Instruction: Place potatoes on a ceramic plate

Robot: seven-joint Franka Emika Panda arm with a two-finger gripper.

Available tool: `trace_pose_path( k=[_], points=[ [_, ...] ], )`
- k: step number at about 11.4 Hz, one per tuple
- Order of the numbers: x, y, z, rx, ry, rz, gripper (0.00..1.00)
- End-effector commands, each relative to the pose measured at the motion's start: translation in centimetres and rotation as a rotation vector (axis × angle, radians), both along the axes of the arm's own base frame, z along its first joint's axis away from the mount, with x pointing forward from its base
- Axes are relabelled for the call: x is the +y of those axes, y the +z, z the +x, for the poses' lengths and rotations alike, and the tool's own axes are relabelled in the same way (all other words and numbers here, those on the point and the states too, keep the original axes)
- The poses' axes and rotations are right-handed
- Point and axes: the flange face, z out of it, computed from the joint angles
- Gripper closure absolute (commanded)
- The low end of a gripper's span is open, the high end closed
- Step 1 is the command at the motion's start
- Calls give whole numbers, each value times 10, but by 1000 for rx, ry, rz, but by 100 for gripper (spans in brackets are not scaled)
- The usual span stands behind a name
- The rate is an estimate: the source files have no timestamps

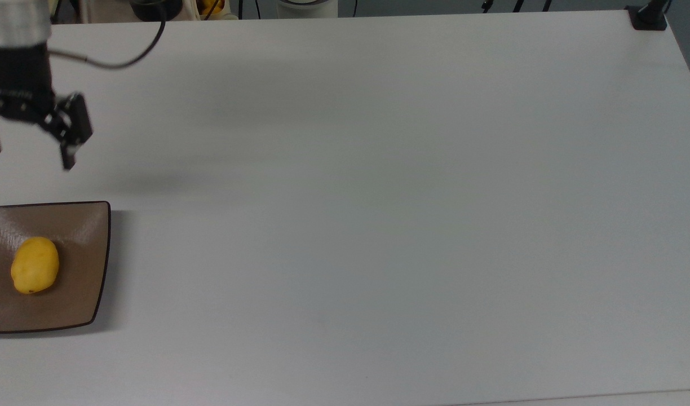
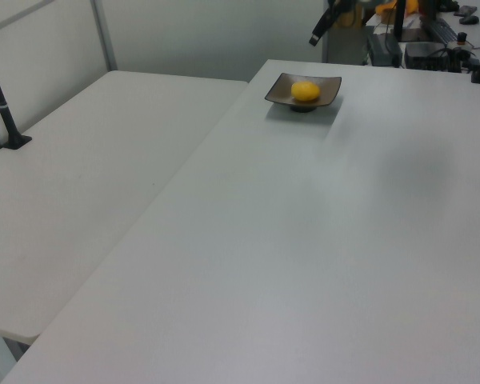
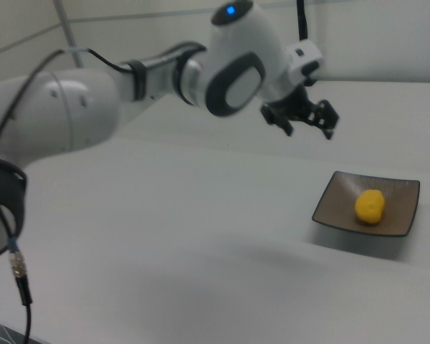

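The yellow potato (image 1: 34, 265) lies on the tan-brown square ceramic plate (image 1: 83, 254) at the top view's left edge. My gripper (image 1: 29, 156) hangs open and empty well above the plate, toward the top view's upper left. In the right view the gripper (image 3: 309, 129) is in the air, up and to the left of the plate (image 3: 337, 206) and potato (image 3: 370, 206), with its jaws spread and nothing between them. In the left view the potato (image 2: 306, 91) rests on the plate (image 2: 328, 86) at the table's far end.
The wide white table (image 1: 379, 197) stretches to the top view's right. A black clamp base (image 1: 648, 16) sits at its far right corner. In the left view a second white table (image 2: 88, 176) adjoins, with a black post (image 2: 2, 100) on it.
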Motion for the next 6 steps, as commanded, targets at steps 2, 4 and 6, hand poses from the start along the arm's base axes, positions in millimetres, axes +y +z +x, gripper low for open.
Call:
trace_pose_path(
  k=[2, 4, 6],
  points=[
    [75, 81, -74, 179, -106, 200, 0],
    [119, 111, -108, 271, -153, 263, 0],
    [164, 127, -144, 370, -122, 282, 0]
  ],
)
